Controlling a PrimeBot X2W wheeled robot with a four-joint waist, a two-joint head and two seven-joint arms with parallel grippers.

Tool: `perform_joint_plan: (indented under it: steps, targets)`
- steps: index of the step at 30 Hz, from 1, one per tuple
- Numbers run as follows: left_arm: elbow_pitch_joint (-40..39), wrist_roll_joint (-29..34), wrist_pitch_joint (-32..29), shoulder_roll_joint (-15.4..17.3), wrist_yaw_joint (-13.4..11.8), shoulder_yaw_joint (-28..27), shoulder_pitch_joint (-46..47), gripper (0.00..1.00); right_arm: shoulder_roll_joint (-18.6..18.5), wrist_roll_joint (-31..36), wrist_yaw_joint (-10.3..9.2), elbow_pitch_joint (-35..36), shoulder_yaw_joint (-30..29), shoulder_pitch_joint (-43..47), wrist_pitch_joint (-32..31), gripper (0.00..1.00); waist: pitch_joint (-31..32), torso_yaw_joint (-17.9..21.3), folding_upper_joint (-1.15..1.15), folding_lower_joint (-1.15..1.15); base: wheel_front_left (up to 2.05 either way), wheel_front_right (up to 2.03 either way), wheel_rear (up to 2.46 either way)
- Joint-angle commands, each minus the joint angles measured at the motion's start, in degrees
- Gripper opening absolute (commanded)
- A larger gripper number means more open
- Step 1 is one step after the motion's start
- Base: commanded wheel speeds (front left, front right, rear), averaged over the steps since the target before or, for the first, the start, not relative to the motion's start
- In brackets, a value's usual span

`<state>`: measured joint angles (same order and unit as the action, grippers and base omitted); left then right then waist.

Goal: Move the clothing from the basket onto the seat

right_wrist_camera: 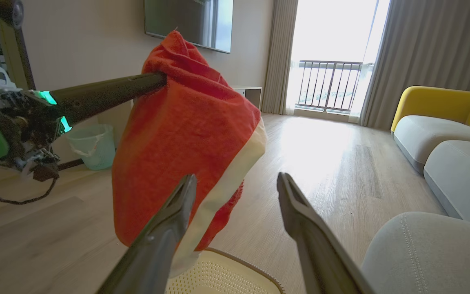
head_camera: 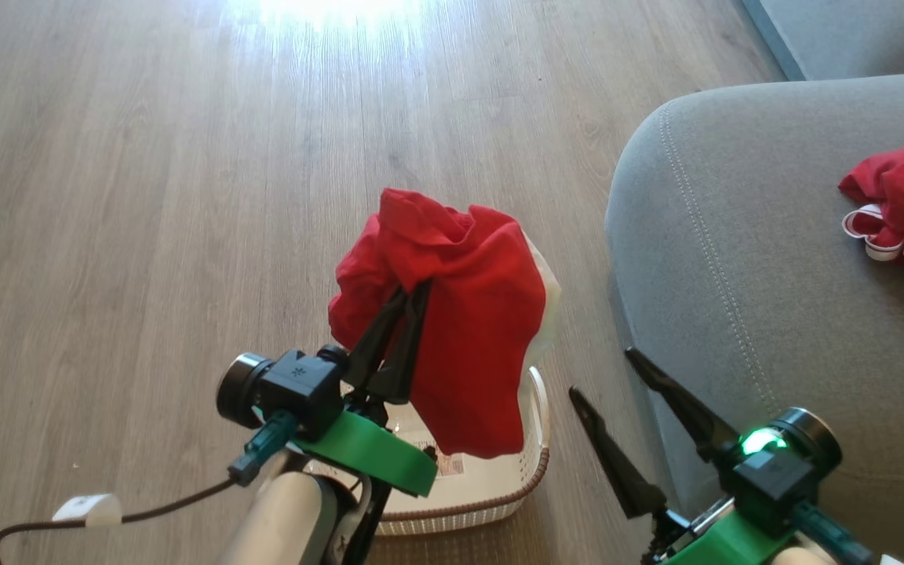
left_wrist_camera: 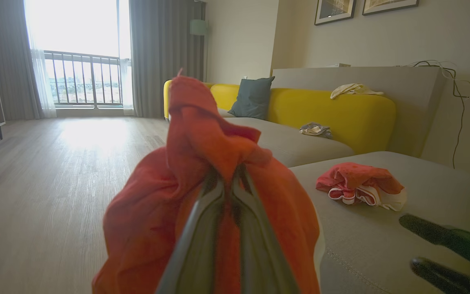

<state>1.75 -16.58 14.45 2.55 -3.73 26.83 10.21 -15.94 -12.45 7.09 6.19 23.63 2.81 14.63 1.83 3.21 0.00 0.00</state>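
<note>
**Edges and open room.** The seat's [head_camera: 734,235] rounded corner is lying just right of the basket [head_camera: 460,510], with a narrow strip of floor [head_camera: 146,196] showing between them. Bare wooden floor is stretching out wide to the left and ahead. The right hand [head_camera: 601,370] is hovering in that strip beside the seat edge, with its fingers spread wide and nothing between them.

**Held item.** The left hand [head_camera: 413,294] is gripping a red garment [head_camera: 475,337], its fingers pinched together on a bunched fold near the top. The cloth is hanging free over the basket, and a white band is showing along its far side. Whether the lowest hem is touching the basket cannot be told. In the right wrist view the garment [right_wrist_camera: 186,134] is draping down in front of that hand's left finger.

**Surface and room.** The seat is grey fabric with a line of pale stitching. A second red garment [head_camera: 903,196] is lying crumpled on it, well in from the corner, with its white striped bands showing. Daylight is glaring on the floor from a balcony window [left_wrist_camera: 80,77].

**Surroundings.** A yellow-backed sofa [left_wrist_camera: 333,110] is standing beyond the seat and carrying a dark cushion [left_wrist_camera: 253,98]. A pale bin [right_wrist_camera: 92,145] is standing by the wall. A dark cable [head_camera: 107,518] is hanging from the left hand's camera at the lower left.
</note>
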Motion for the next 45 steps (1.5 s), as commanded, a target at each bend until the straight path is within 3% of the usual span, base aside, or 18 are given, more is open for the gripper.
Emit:
perform_joint_plan:
  steps: [1,20,33,45]
  targets:
    - [-2.04,0.54,0.55,0.32,-0.08,-1.27,2.70,0.00,-1.17,0.84,0.40,1.14,1.57,-3.12,0.37,1.00,0.04,-0.17,0.00,0.00,0.00,0.00,0.00]
    - [-2.23,2.23,0.55,0.32,1.75,8.58,3.34,0.00,-0.29,0.91,0.40,-7.05,8.82,-9.10,0.37,1.00,0.26,-2.46,0.00,0.00,0.00,0.00,0.00]
    - [-1.43,2.00,0.55,0.32,1.62,9.92,3.65,0.00,-1.68,-1.00,0.40,-7.80,15.24,-12.48,0.37,1.00,0.46,-2.83,0.00,0.00,0.00,0.00,0.00]
    - [-1.01,1.71,0.55,0.32,0.18,8.84,3.64,0.00,-2.21,-3.13,0.40,-7.53,16.85,-12.69,0.37,1.00,0.47,-2.53,0.00,0.00,0.00,0.00,0.00]
